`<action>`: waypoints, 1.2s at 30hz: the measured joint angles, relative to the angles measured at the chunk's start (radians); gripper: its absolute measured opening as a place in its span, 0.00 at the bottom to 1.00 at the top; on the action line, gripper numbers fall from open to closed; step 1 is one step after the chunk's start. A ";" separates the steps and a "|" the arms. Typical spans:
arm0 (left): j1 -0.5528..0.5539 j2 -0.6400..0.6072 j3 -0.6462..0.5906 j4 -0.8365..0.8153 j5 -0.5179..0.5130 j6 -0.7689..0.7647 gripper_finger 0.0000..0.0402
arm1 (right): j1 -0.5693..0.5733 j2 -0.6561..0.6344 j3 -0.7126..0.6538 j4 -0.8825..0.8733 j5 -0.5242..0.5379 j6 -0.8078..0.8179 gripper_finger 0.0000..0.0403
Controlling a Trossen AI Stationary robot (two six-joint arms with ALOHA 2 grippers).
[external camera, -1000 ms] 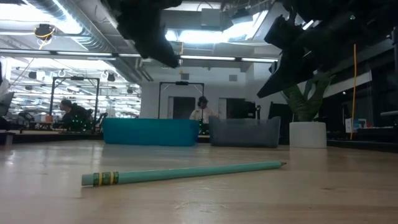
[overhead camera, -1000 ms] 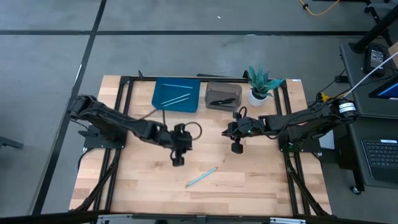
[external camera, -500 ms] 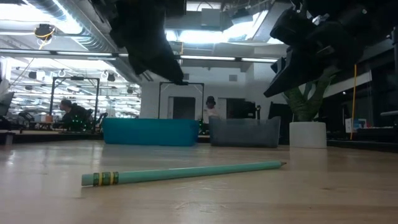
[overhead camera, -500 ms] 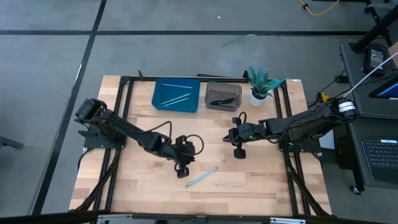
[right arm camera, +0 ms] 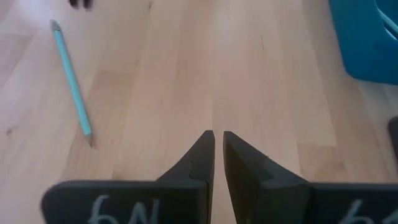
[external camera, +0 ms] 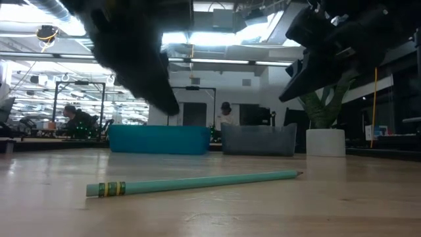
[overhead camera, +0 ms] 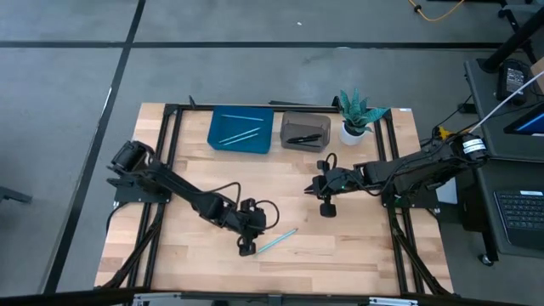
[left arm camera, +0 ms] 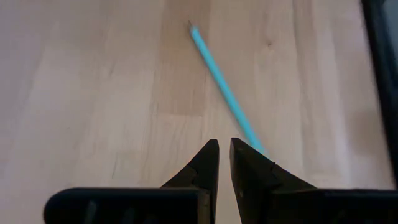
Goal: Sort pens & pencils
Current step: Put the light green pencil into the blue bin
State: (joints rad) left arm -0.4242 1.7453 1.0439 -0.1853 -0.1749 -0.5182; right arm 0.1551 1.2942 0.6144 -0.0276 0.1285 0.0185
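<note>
Left end effector [overhead camera: 246, 247]: arm stretched low across the bench [overhead camera: 340, 246], fingers nearly together, empty, beside the lone pencil [overhead camera: 275, 241]. Right end effector [overhead camera: 324, 206]: raised mid-bench, fingers nearly together, empty.

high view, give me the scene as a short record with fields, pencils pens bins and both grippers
loose pencil: flat on the bare wood, near the table's front
blue bin: holds light-blue pencils
grey bin: holds black pens
left gripper: at the loose pencil's end, fingers nearly together, nothing held
right gripper: over mid-table, fingers nearly together, empty
plant: white pot beside the grey bin
</note>
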 joint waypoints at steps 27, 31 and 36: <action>-0.069 0.289 0.414 -0.252 -0.025 -0.003 0.08 | 0.026 0.000 0.001 -0.003 -0.018 0.008 0.09; -0.062 0.318 0.442 -0.282 -0.039 -0.014 0.08 | 0.052 0.000 0.001 -0.002 -0.018 0.015 0.09; -0.050 0.316 0.443 -0.313 -0.034 -0.113 0.08 | 0.077 0.000 0.001 -0.001 -0.018 0.029 0.09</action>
State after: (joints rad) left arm -0.4741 2.0617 1.4872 -0.4979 -0.2087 -0.6314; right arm 0.2316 1.2938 0.6151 -0.0290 0.1108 0.0479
